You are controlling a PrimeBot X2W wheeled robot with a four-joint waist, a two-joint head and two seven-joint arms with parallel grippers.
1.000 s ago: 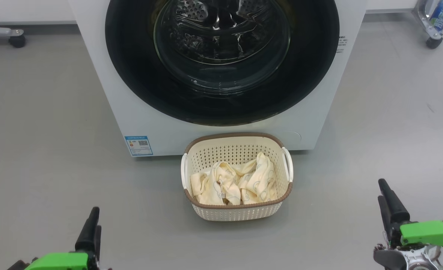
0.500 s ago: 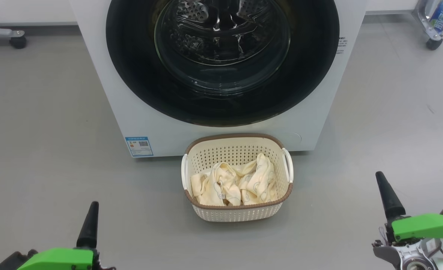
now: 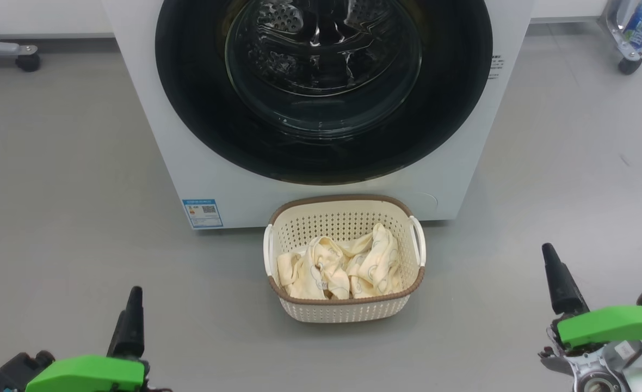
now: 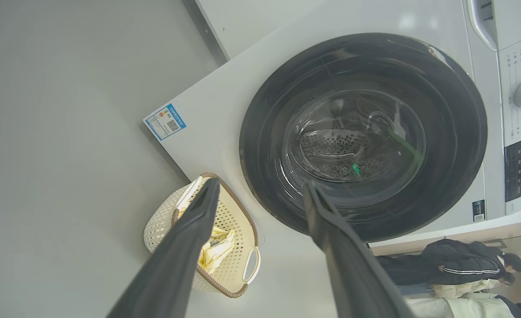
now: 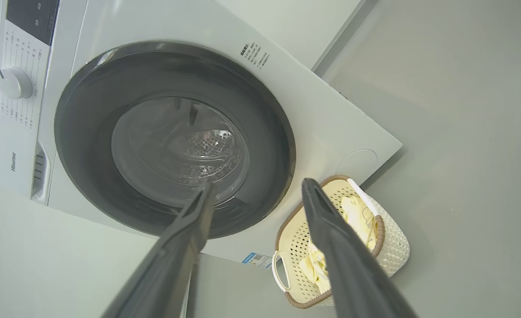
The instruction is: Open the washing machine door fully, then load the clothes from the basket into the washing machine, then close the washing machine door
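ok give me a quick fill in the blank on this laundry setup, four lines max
1. The washing machine door is ____.
2. The basket holds pale yellow ____.
3. The left hand and right hand are both ____ and empty.
4. The sticker low on the washing machine is coloured ____.
Missing words: closed; clothes; open; blue.

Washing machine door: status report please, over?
Both open, empty: left gripper, right gripper. Shut: washing machine door. Unloaded clothes in basket, on floor just below door; may crowd swing.
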